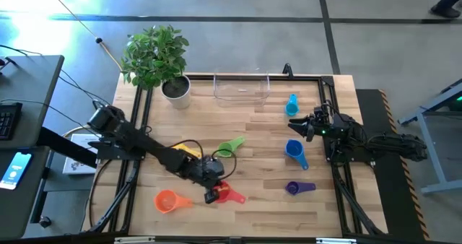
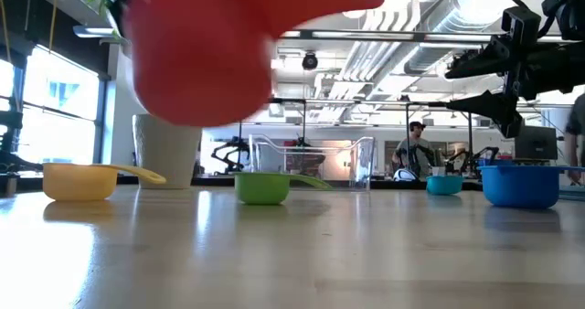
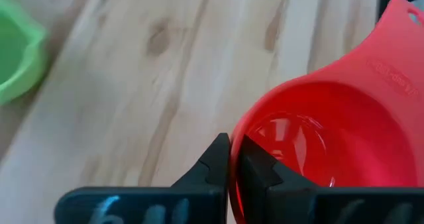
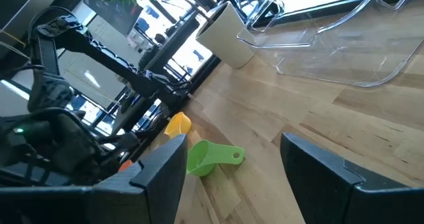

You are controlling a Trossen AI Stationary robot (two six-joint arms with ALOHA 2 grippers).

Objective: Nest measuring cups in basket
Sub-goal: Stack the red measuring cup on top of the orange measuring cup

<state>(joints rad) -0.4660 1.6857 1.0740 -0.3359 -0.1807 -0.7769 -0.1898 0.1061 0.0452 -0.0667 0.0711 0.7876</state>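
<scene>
My left gripper (image 1: pixel 214 192) is near the table's near edge, shut on the red measuring cup (image 1: pixel 231 195), which hangs in the upper left-middle of the low view (image 2: pixel 201 53) above the tabletop. The orange cup (image 1: pixel 167 200) sits to its left. The yellow cup (image 1: pixel 189 150) is partly under my left arm, and the green cup (image 1: pixel 229 148) stands mid-table. Blue (image 1: pixel 294 150), light blue (image 1: pixel 291 105) and purple (image 1: pixel 296 188) cups stand on the right. The clear basket (image 1: pixel 241 89) rests at the far edge. My right gripper (image 1: pixel 299 126) is open between the light blue and blue cups, touching nothing. My left gripper (image 3: pixel 235 151) pinches the red cup's wall at the rim (image 3: pixel 233 184), on the side away from its handle (image 3: pixel 397 45). One finger (image 3: pixel 258 171) is inside the bowl and one (image 3: pixel 215 164) outside. The cup is lifted clear of the table.
A white plant pot (image 1: pixel 175 92) with a leafy plant stands left of the basket at the far edge. A black frame rail (image 1: pixel 137 121) runs along the table's sides. Bare wood lies between the green cup and the basket (image 4: pixel 344 45).
</scene>
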